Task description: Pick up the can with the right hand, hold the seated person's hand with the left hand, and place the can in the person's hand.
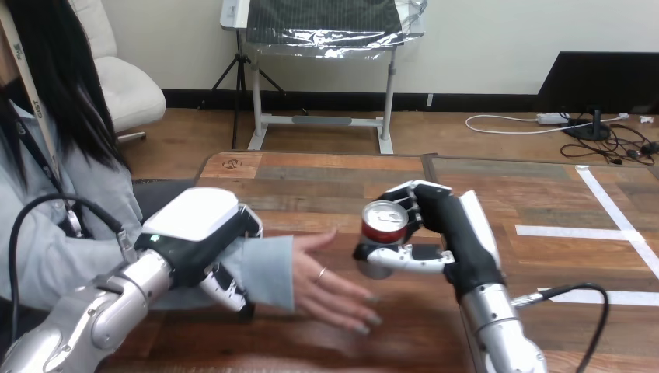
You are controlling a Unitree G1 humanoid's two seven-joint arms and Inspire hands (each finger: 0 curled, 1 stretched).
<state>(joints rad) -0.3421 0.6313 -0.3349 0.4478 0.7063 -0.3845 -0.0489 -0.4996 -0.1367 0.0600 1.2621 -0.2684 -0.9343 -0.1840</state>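
You will find the right hand (pixel 455 241) over the middle of the table (pixel 326 175), about midway between its far and near edges, its arm coming in from the near edge on the right side. Its fingers (pixel 406 194) are curled round the far side of the can (pixel 385 221) and its thumb (pixel 404 259) closes across the near side, so the can is gripped between them. The can is red with a silver top and stands upright in that grip; whether its base is clear of the wood you cannot tell from this view. It sits just beside the person's hand (pixel 330 284), to that hand's right, close to the thumb but not touching it. The person's hand reaches in from the table's left side, lying open with fingers stretched toward the near edge. The left hand (pixel 194 225) rests on top of the person's wrist at the light sleeve (pixel 264 268), white shell uppermost, near the left edge of the table. Its fingers (pixel 227 286) are curled down and under the wrist, clasping it. Note white tape strips (pixel 571 231) on the right part of the table, well apart from both hands.
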